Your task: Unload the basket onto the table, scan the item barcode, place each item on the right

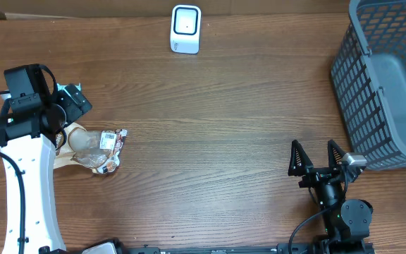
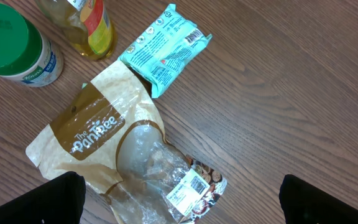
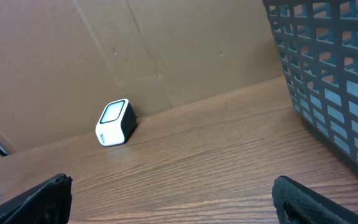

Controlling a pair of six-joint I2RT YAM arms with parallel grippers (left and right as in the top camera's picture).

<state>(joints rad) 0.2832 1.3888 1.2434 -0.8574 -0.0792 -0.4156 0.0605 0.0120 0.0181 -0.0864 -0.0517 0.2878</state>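
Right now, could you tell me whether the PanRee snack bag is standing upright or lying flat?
Lying flat: the PanRee snack bag rests face-up on the wooden table, logo and barcode label showing.

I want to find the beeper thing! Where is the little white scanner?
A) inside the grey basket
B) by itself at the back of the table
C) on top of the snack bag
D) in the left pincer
B: the white scanner stands alone at the back edge of the table, well away from the basket.
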